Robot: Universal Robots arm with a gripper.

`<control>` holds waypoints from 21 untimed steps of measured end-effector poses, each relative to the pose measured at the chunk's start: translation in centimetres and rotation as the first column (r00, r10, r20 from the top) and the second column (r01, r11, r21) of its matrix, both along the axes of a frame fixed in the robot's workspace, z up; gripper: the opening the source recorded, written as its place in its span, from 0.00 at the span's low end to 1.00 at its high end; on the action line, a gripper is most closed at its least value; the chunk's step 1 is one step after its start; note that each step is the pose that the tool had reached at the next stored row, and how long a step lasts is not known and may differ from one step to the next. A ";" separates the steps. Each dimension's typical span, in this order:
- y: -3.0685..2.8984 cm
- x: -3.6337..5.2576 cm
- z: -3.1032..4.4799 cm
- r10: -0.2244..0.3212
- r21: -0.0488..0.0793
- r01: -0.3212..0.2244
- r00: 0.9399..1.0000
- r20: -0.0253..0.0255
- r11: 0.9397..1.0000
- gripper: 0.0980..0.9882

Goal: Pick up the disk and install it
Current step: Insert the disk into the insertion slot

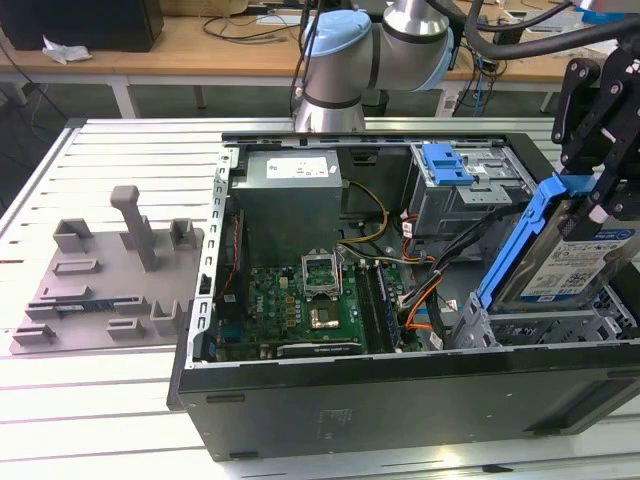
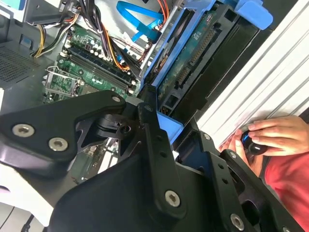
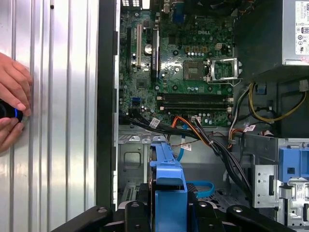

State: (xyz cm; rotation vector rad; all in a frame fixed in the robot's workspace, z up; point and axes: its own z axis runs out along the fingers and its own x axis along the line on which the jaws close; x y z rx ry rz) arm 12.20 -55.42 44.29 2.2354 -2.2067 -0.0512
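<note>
We see the gripper (image 1: 603, 200) clenched on the disk (image 1: 578, 262), holding it over the open case (image 1: 400, 420) at the exterior view's right. The disk hangs steeply tilted. Its long axis runs from the upper end in the gripper down toward the exterior view's left, and the lower end sits at the top of the metal cage (image 1: 560, 328) in the case's near corner. We cannot tell whether that end touches the cage. The labelled face is turned toward the exterior camera, and 1 blue rail (image 1: 520, 240) lines the long edge facing the left.

In the first wrist view the gripper (image 3: 166, 215) shows 2 black fingers (image 3: 131, 212), 1 on each side of the disk (image 3: 168, 176), whose long axis points away from the wrist toward the board (image 3: 183, 72). In the second wrist view the gripper (image 2: 171, 129) clamps the near end of the disk (image 2: 193, 63), and we see its underside with the connector.

Inside the case a grey power box (image 1: 290, 190) sits at the far side and a bare blue clip (image 1: 445, 165) lies on the far bay. A grey fixture (image 1: 100, 280) rests on the slatted table (image 1: 100, 400), apart from the case. A person's hands (image 3: 12, 111) rest on the table beside the case, around a small black knob (image 3: 7, 113)
</note>
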 end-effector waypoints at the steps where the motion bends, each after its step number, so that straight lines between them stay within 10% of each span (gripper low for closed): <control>1: 0.00 0.00 -0.06 0.000 0.000 0.000 1.000 0.000 1.000 0.30; 21: 0.00 0.00 -1.52 0.000 0.000 0.000 1.000 0.000 1.000 0.30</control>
